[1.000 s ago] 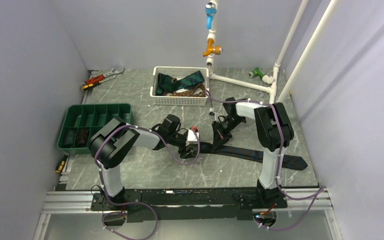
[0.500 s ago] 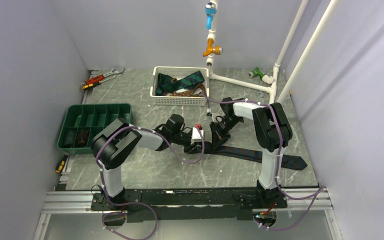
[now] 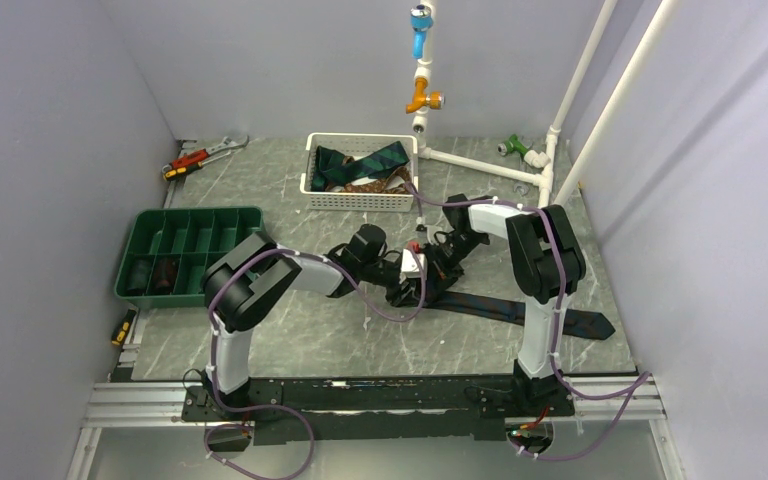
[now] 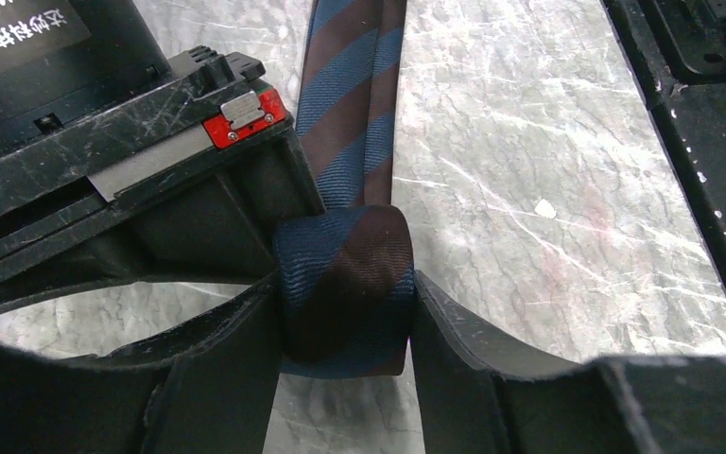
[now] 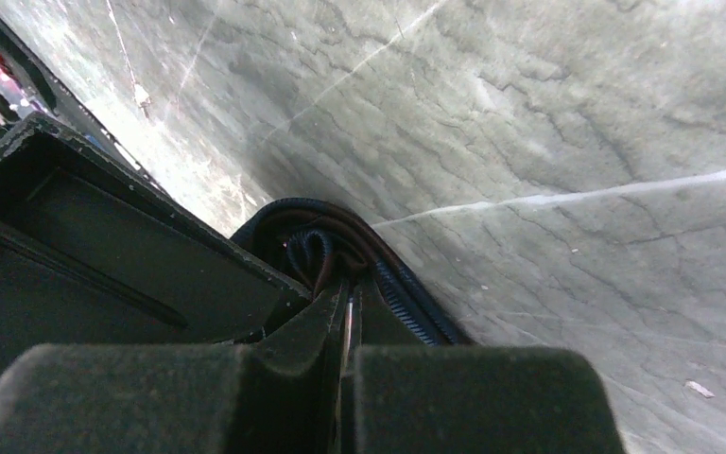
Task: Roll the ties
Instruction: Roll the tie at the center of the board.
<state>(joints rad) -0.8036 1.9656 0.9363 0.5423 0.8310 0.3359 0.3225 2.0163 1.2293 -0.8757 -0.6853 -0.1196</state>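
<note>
A robot lab's test cell: plain grey walls (image 3: 60, 120) box in a marbled counter (image 3: 290, 340), two cabled arms (image 3: 245, 290) are bolted to a metal rail (image 3: 360, 395), and white pipes (image 3: 480, 165) with coloured valves (image 3: 423, 98) and a wrench (image 3: 210, 153) sit at the back.

Grey marbled tabletop (image 3: 310, 340), pale walls (image 3: 60, 100)

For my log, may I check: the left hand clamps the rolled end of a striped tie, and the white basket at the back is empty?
Not quite: the white basket is not empty; the top external view shows several ties in it. The left hand does clamp the rolled end of the striped tie.
</note>
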